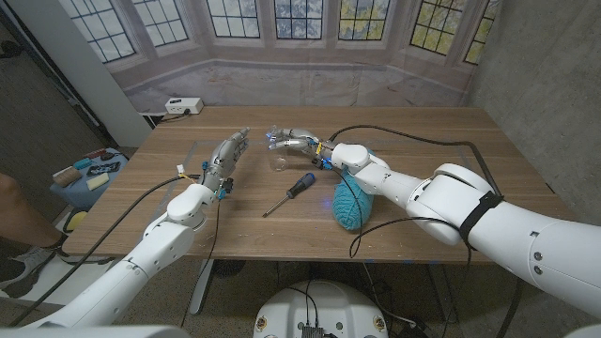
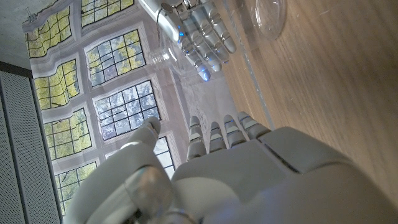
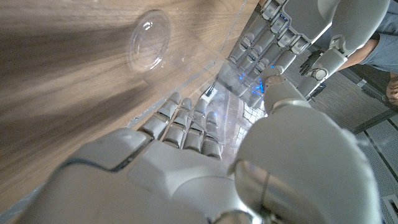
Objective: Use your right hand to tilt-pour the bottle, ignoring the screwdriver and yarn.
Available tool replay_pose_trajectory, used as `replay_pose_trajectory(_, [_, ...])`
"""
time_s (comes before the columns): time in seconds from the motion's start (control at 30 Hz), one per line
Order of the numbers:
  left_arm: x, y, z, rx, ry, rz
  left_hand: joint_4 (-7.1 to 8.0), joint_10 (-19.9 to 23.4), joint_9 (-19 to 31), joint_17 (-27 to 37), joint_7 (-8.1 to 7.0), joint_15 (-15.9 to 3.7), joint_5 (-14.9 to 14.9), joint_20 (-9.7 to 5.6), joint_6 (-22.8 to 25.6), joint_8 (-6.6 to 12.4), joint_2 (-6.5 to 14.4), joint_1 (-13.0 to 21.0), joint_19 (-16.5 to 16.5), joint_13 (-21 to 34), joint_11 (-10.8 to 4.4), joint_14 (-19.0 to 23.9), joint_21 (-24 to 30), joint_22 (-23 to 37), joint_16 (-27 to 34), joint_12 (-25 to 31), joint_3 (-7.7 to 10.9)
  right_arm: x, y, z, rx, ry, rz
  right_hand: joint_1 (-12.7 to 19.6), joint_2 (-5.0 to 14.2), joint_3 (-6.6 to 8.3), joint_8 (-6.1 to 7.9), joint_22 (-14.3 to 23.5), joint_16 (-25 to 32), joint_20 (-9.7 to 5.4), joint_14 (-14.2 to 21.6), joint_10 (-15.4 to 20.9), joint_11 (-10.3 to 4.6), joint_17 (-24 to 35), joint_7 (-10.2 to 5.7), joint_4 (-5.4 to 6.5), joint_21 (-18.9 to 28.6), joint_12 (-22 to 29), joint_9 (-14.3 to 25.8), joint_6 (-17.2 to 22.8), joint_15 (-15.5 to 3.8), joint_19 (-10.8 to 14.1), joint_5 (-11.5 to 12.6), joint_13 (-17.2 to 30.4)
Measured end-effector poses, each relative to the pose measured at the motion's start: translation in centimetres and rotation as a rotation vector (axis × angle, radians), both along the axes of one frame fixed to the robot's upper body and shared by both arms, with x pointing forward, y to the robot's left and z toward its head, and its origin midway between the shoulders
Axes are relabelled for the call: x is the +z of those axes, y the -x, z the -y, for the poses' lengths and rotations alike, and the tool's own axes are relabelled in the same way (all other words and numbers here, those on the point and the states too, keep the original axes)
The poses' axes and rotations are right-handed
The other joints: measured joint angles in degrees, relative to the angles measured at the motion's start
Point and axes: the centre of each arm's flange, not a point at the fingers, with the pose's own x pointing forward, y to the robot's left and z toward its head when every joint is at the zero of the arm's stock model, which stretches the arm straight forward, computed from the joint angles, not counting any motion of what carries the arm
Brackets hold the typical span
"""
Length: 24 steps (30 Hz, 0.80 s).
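My right hand (image 1: 293, 142) is over the middle of the table and is beside a clear plastic bottle (image 1: 277, 141), standing upright. Just below it the bottle's base (image 1: 279, 165) stands on the wood. The left wrist view has the right hand's fingers (image 2: 206, 36) held out straight by the see-through bottle (image 2: 163, 55), with its base on the table. In the right wrist view the bottle (image 3: 214, 74) stands by my fingers (image 3: 186, 121), its round base on the table. My left hand (image 1: 228, 154) stands a little left of the bottle, fingers apart, holding nothing.
A screwdriver (image 1: 290, 193) with a dark handle lies in front of the bottle. The teal yarn ball (image 1: 349, 205) sits under my right forearm. A black cable (image 1: 423, 140) loops over the table's right half. A white box (image 1: 183, 105) is at the back left corner. A person's leg (image 1: 13, 208) shows far left.
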Motion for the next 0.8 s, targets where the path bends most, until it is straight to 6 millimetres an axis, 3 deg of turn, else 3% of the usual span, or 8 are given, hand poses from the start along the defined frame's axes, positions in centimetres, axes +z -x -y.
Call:
replay_pose_trajectory(0.4, [-0.02,-0.05,0.07,0.0,0.0,0.0,-0.24,-0.01,0.0,0.0,-0.21,0.31,0.0,0.0,0.21,0.0,0.0,0.0,0.0,0.0,0.0,0.31,0.0,0.0,0.0,0.0,0.24,-0.81,0.04,0.11,-0.007,-0.025,-0.001,0.98,-0.38,0.79,1.72,0.0,1.27,-0.2,5.1,4.51,-1.23,1.44,-0.78,-0.01,0.45,4.39,0.52,5.06,-0.22,3.67,0.43,2.59])
replay_pose_trajectory(0.8, [-0.24,0.03,0.35,0.0,0.002,0.0,-0.23,0.1,0.0,0.0,-0.21,0.31,0.0,0.0,0.2,0.0,0.3,-0.3,0.0,0.0,0.11,0.3,0.0,0.0,0.0,0.0,0.23,-0.73,0.5,0.28,0.001,-0.075,0.035,1.71,-0.35,1.26,2.62,-0.01,1.54,-0.4,7.19,5.92,-1.61,2.12,-1.07,0.0,0.45,5.94,0.79,6.78,-0.26,4.9,0.41,3.73])
